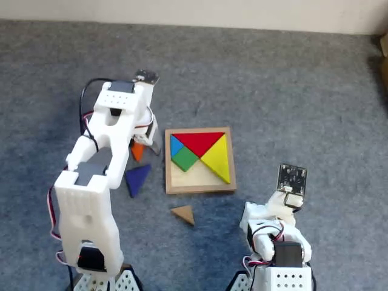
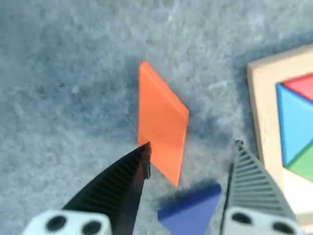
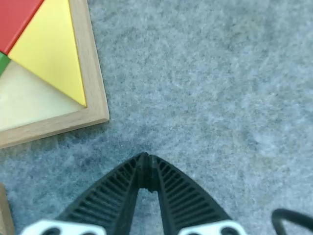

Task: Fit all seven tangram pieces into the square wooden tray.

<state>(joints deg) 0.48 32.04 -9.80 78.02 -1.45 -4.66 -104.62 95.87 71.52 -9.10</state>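
1. Step in hand, as judged: pickup of the flat orange parallelogram piece [image 2: 163, 122], which lies just ahead of the left gripper [image 2: 192, 146], whose jaws are spread apart.
2. The square wooden tray [image 2: 259, 98], partly filled, is seen beside one jaw.
3. Next, the jaws must be lowered astride the piece and closed.
4. The right gripper [image 3: 146, 161] is held together, empty.

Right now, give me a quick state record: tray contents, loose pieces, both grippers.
tray: square wooden tray on grey carpet, partly filled
in tray: red triangle, yellow triangle, green square, light blue triangle
loose on carpet: orange parallelogram, dark blue triangle, tan triangle
left gripper: open, over one end of the orange parallelogram
right gripper: shut, over bare carpet near a tray corner
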